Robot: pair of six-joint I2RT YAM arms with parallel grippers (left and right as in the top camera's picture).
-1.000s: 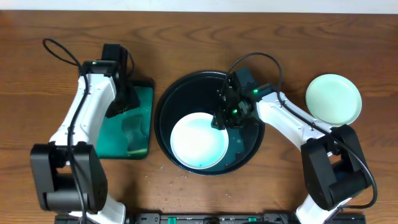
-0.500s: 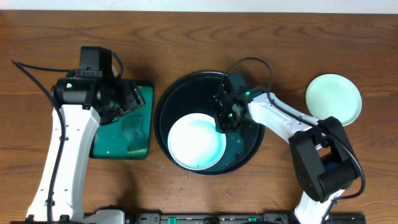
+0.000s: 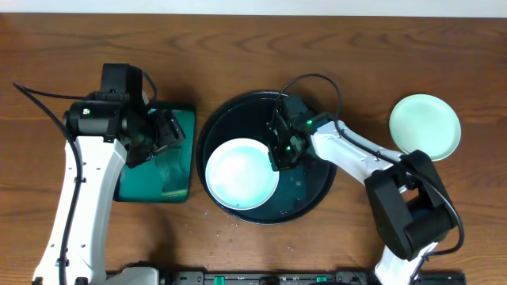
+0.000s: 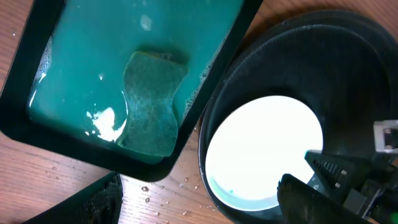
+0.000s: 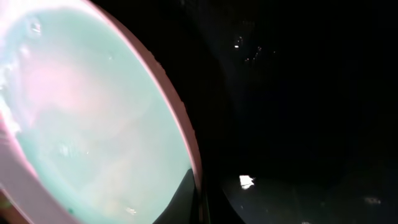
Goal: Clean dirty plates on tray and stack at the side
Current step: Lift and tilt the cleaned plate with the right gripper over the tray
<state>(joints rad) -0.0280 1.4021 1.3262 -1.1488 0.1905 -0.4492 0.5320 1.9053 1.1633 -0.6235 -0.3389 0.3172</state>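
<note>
Black tray [image 3: 313,188] sits mid-desk, big round pan with a raised rim, and there's one plate [image 3: 240,174] lying flat in it, shoved toward about 8 o'clock so it's right up against the rim on that side. It looks white with a pale teal tint and I can't spot any green smear on it from above.

The right claw [image 3: 279,157] is down inside the pan at the plate's 2 o'clock edge, pinched fully shut on the rim. On the right wrist cam the plate's pinkish-white edge [image 5: 186,155] runs straight down to the bottom of the shot where the fingers are, with wet dark pan floor to the right of it.

The second plate [image 3: 425,125] is off on the bare desk [image 3: 356,47] at roughly 3 o'clock from the pan, well apart from it.

The left claw [image 3: 162,133] hangs over the green tray [image 3: 154,182], which is just beside the pan at 9 o'clock. Its jaws are spread wide, nothing in them. The left wrist view shows the sponge [image 4: 149,102] lying flat in that tray's teal water, with a bit of foam [image 4: 106,124] at its 8 o'clock.
</note>
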